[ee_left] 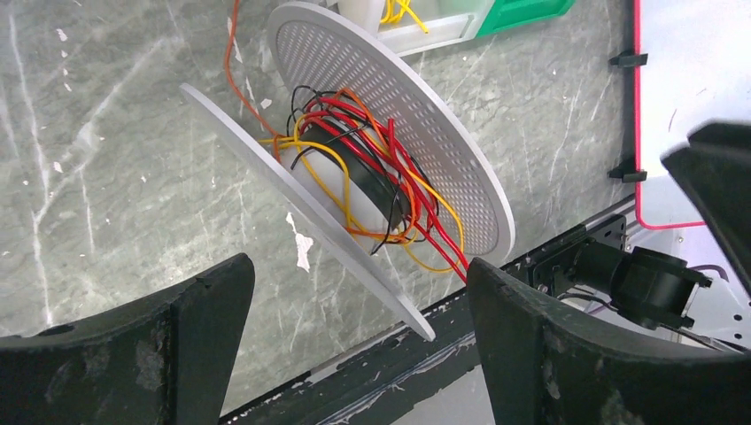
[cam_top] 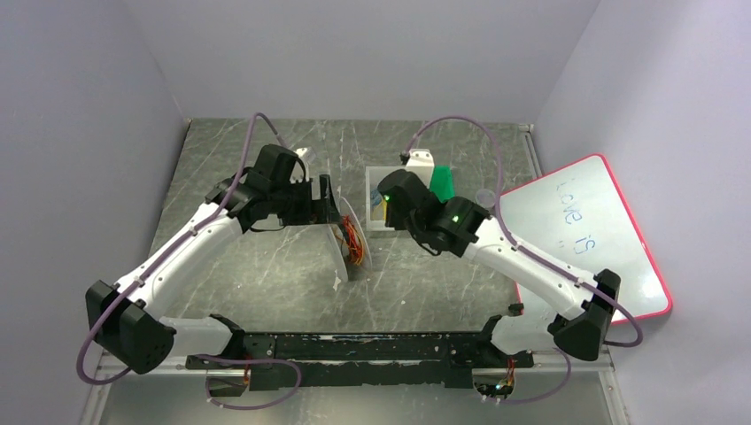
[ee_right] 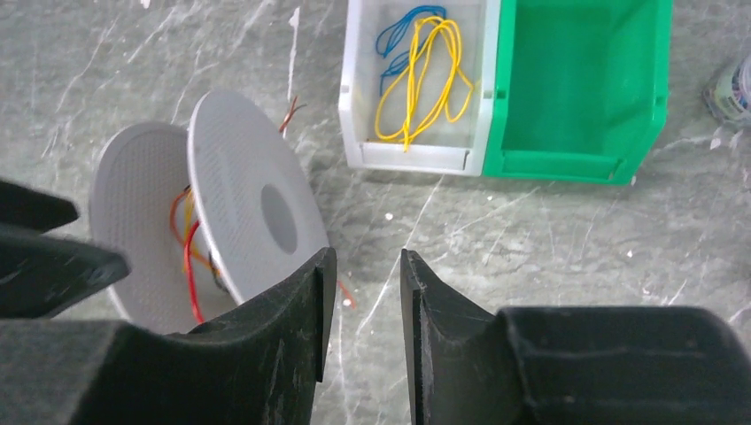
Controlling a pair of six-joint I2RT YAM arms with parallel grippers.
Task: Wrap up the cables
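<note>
On the left, the left gripper [cam_top: 324, 200] hangs over the grey marbled table [cam_top: 266, 266] with its jaws spread wide and nothing between them; in the left wrist view the left gripper [ee_left: 359, 274] frames the spool [ee_left: 390, 115] that lies beyond its fingers [ee_left: 204, 328], and I cannot tell whether either finger touches it. The spool [cam_top: 347, 239] stands on the edges of its two pale grey perforated discs, tilted, near the middle of the table and just beside the left gripper. Most of the cables [ee_left: 381, 168] are wound loosely round the spool's core between the discs, red, yellow and orange strands tangled with a few black ones, and loops sag out past the core toward the lower disc rim. One orange strand [ee_left: 235, 53] runs off the spool and away across the table. From above the cables [cam_top: 354, 243] show as an orange-red bundle in the gap between the discs. Right of the spool, the right gripper [cam_top: 387, 197] hovers over the table near the bins; in its own view the right gripper [ee_right: 365, 261] has its jaws close together with a narrow gap and nothing in it. Beyond it sits a white bin [ee_right: 354, 97] holding a loose yellow cable [ee_right: 425, 80] and a small blue wire coil [ee_right: 398, 35]. Touching the white bin's right side is a green bin [ee_right: 576, 168]. Farthest right, a red-framed whiteboard [cam_top: 576, 239] with faint writing leans by the wall
</note>
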